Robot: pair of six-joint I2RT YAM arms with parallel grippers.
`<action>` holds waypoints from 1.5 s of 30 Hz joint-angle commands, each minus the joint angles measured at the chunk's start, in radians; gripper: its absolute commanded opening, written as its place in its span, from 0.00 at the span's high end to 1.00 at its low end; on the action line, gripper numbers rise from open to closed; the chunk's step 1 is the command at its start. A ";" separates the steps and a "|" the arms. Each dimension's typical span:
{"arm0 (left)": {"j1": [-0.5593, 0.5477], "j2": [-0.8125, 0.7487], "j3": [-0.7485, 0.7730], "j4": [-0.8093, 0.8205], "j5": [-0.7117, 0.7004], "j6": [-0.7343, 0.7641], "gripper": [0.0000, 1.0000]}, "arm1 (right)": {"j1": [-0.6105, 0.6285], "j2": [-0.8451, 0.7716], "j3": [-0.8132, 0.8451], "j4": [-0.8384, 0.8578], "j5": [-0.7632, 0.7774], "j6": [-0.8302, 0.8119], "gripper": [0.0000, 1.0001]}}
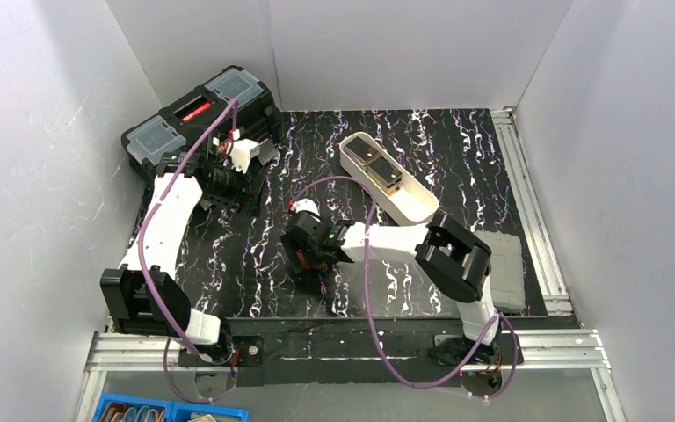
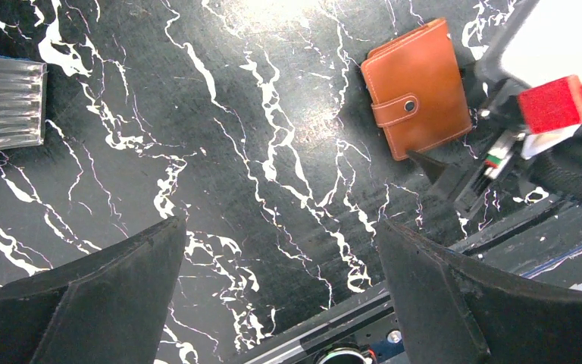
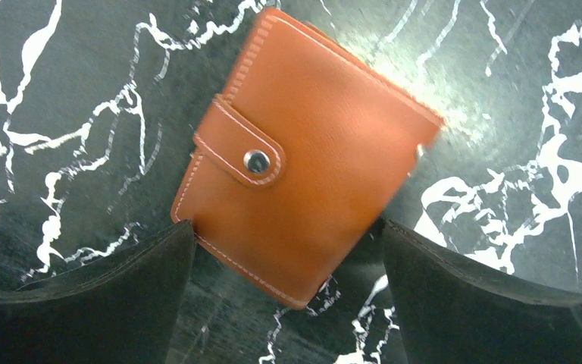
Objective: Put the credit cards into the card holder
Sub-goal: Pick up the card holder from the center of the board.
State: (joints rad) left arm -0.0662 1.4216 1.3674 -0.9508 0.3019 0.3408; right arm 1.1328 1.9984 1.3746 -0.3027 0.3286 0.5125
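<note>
The brown card holder (image 3: pixel 303 152) lies shut on the black marbled table, its strap snapped. My right gripper (image 3: pixel 288 227) is open just above it, with one finger on each side of its near corner, not touching. In the top view the right gripper (image 1: pixel 303 255) covers the holder. The holder also shows in the left wrist view (image 2: pixel 417 87), far from the left fingers. My left gripper (image 2: pixel 279 224) is open and empty above bare table, near the toolbox (image 1: pixel 198 119). Two dark credit cards (image 1: pixel 375 163) lie in the long white tray (image 1: pixel 409 207).
The black toolbox stands at the back left, and its ribbed edge (image 2: pixel 4 106) shows in the left wrist view. A grey pad (image 1: pixel 505 264) lies at the right edge. Aluminium rails (image 1: pixel 527 347) run along the front and right. A blue bin (image 1: pixel 141 411) sits below the front rail.
</note>
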 commanded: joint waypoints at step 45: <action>-0.092 -0.178 -0.224 0.002 0.046 0.318 0.02 | -0.274 -0.033 -0.118 0.131 -0.660 -0.232 0.23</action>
State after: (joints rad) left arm -0.0959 1.3708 1.2533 -0.9775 0.3065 0.4808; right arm 0.8303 1.9465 1.2900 -0.1768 -0.3565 0.2810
